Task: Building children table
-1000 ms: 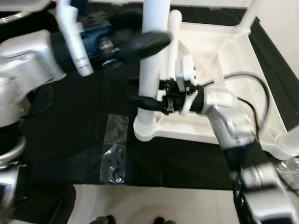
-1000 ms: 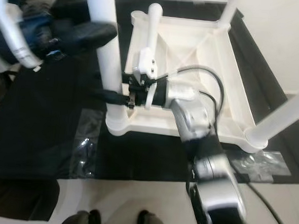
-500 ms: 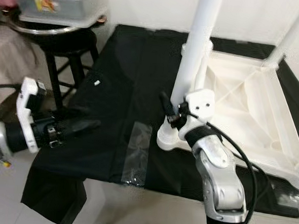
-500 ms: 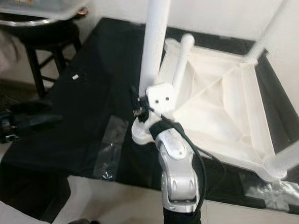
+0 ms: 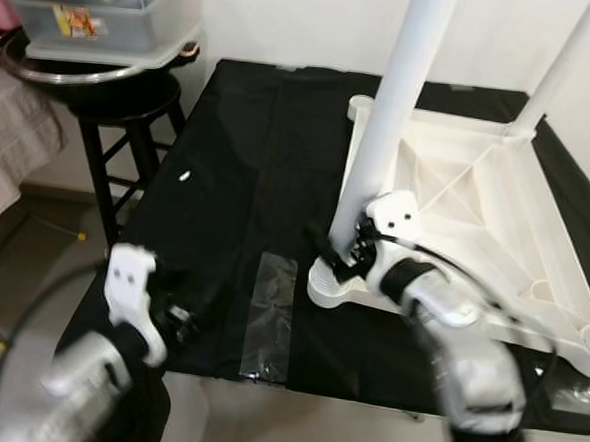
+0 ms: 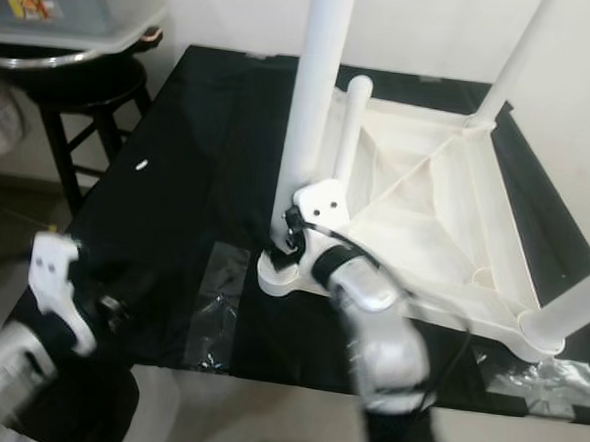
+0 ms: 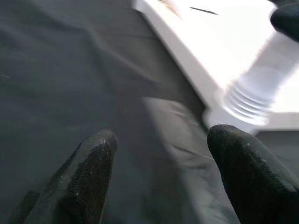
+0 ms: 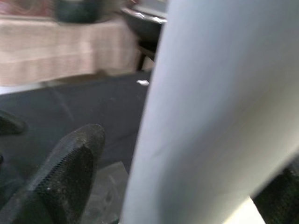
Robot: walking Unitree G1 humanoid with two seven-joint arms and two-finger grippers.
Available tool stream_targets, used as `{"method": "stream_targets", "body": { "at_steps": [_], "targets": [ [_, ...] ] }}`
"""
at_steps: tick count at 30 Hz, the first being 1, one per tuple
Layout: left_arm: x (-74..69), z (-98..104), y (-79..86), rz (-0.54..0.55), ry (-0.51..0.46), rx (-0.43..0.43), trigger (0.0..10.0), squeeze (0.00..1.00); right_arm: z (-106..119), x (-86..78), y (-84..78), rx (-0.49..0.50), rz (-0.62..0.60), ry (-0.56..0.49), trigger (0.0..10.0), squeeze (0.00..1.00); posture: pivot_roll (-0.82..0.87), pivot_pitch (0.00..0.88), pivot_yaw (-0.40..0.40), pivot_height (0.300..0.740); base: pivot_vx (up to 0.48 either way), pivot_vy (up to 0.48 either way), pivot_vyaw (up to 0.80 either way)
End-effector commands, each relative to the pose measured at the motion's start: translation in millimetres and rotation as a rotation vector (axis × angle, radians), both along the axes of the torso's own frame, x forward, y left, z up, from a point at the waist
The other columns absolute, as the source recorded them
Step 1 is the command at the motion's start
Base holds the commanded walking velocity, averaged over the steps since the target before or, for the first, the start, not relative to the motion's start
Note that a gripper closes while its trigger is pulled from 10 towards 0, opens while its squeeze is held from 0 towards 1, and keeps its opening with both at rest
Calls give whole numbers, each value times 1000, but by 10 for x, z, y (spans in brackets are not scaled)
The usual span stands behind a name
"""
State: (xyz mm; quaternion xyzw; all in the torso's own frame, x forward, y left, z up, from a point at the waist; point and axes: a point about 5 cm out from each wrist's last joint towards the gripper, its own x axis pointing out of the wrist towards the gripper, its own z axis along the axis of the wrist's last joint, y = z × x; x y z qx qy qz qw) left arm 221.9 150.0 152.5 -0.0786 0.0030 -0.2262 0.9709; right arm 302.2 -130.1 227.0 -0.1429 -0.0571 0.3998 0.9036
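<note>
Children's table (image 5: pixel 476 207), white plastic, is seen inverted on a black cloth (image 5: pixel 238 177) spread on a raised table top, underside up so that leg sockets are reachable. The near-left leg (image 5: pixel 397 107) stands upright in its corner socket (image 5: pixel 334 278); two more legs are seen at the far-right and near-right corners.

Right gripper (image 5: pixel 345 252) is set around the near-left leg just above the socket; in the right wrist view one finger (image 8: pixel 70 172) lies on one side of the white tube (image 8: pixel 210 116) and a dark tip on the other, so the leg is judged gripped, prob. to steady or seat it in the thread.

Left gripper (image 7: pixel 161 168) hovers low over the cloth at near left, fingers apart and empty, w/ the threaded leg base (image 7: pixel 254 100) ahead of it. A stool (image 5: pixel 112 100) carrying a plastic bin (image 5: pixel 97 14) stands at far left.

Vs. 0.5 s ago: right gripper's hold on the leg is unchanged; left arm has been drawn nearer and lower. Vs. 1.0 s ago: the camera has been raised and pulled back.
</note>
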Motion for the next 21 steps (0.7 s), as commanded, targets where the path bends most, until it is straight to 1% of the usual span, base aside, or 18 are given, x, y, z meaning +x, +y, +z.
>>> {"method": "stream_targets", "body": {
  "at_steps": [1, 2, 3, 4, 5, 6, 7, 8, 9, 11, 12, 13, 14, 15, 16, 17, 20, 21],
  "targets": [
    [-16, 58, 16, 37, -62, 38, 10000, 0, -33, -21, 52, 5, 123, 11, 10000, 941, 52, 176, -25, 740, 0, 0, 0],
    [-15, 63, 12, 48, -77, 37, 10000, 0, -12, 7, 30, -21, 183, 11, 10000, 0, 61, 174, -30, 740, 0, 0, 0],
    [-15, 63, 12, 48, -77, 37, 10000, 0, -12, 7, 30, -21, 183, 11, 10000, 0, 61, 174, -30, 740, 0, 0, 0],
    [-21, 83, -27, 17, -93, 31, 10000, 0, 4, 58, 19, -43, 253, 17, 10000, 0, 66, 175, -33, 740, 0, 0, 0],
    [-54, 105, -116, -55, -101, 0, 10000, 0, -7, 130, 6, -91, 327, 29, 10000, 0, 67, 174, -31, 740, 0, 0, 0],
    [-54, 105, -116, -55, -101, 0, 10000, 0, -7, 130, 6, -91, 327, 29, 10000, 0, 67, 174, -31, 740, 0, 0, 0],
    [-82, 121, -178, -107, -106, -23, 10000, 0, -15, 175, -7, -126, 376, 40, 10000, 0, 67, 174, -31, 740, 0, 0, 0],
    [-128, 132, -254, -160, -103, -50, 10000, 0, -3, 268, -19, -142, 392, 51, 10000, 0, 75, 174, -36, 740, 0, 0, 0],
    [-128, 132, -254, -160, -103, -50, 10000, 0, -3, 268, -19, -142, 392, 51, 10000, 0, 75, 174, -36, 740, 0, 0, 0],
    [-206, 146, -362, -224, -86, -92, 10000, 0, 101, 436, 10, -104, 378, 36, 10000, 0, 87, 177, -45, 740, 0, 0, 0],
    [-206, 146, -362, -224, -86, -92, 10000, 0, 101, 436, 10, -104, 378, 36, 10000, 0, 87, 177, -45, 740, 0, 0, 0],
    [-243, 144, -406, -237, -86, -100, 10000, 0, 146, 500, 30, -71, 388, 30, 10000, 0, 89, 178, -46, 740, 0, 0, 0],
    [-259, 134, -430, -225, -90, -102, 10000, 0, 161, 537, 58, -43, 407, 27, 9922, 0, 95, 181, -56, 740, 0, 0, 0],
    [-259, 121, -438, -206, -94, -101, 10000, 0, 148, 544, 85, -23, 439, 37, 5765, 0, 97, 181, -57, 740, 0, 0, 0],
    [-259, 121, -438, -206, -94, -101, 10000, 0, 148, 544, 85, -23, 439, 37, 5765, 0, 97, 181, -57, 740, 0, 0, 0],
    [-244, 108, -442, -187, -102, -96, 10000, 0, 114, 525, 108, -10, 477, 52, 0, 0, 106, 183, -63, 740, 0, 0, 0],
    [-231, 99, -443, -175, -108, -93, 10000, 0, 88, 515, 118, -4, 507, 62, 0, 0, 109, 183, -63, 740, 0, 0, 0],
    [-214, 94, -441, -168, -111, -99, 10000, 0, 53, 509, 123, 3, 538, 71, 0, 0, 110, 181, -65, 740, 0, 0, 0]
  ]
}}
